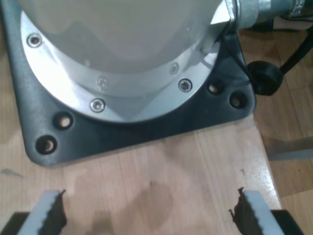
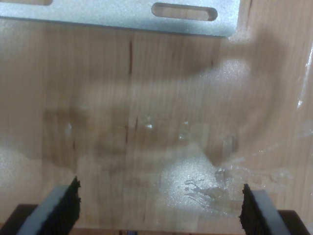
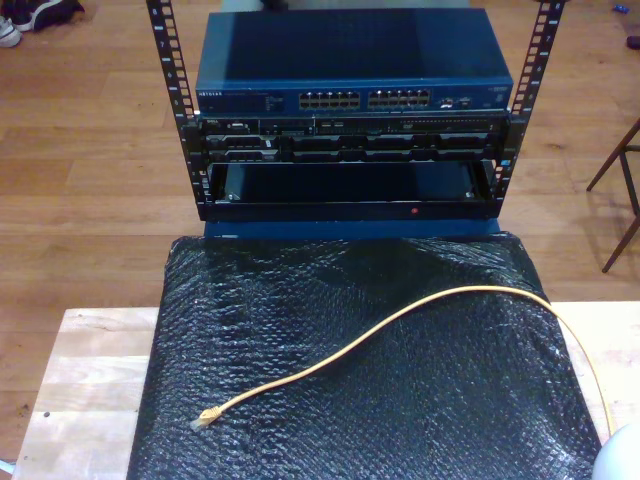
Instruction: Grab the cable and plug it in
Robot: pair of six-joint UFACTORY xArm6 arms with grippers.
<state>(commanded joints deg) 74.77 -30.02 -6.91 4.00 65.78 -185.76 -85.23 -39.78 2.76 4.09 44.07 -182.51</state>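
The cable [image 3: 400,322] is a thin yellow-orange line lying loose on a black bubble-wrap mat [image 3: 300,300] in the exterior view. Its small plug end [image 3: 205,420] rests near the mat's front, toward the exterior view's left. The rest curves up and off toward that view's right. Nothing holds it. My first gripper [image 1: 150,215] is open over bare wood, with nothing between its toothed fingers [image 1: 49,215]. My second gripper [image 2: 159,210] is also open and empty above a glossy wooden surface.
Beyond the mat stands a rack [image 3: 350,150] holding a blue network switch with rows of ports [image 3: 365,100]. A black base plate [image 1: 146,132] with a silver flange sits ahead of my first gripper. A slotted metal bracket [image 2: 122,17] lies ahead of my second gripper.
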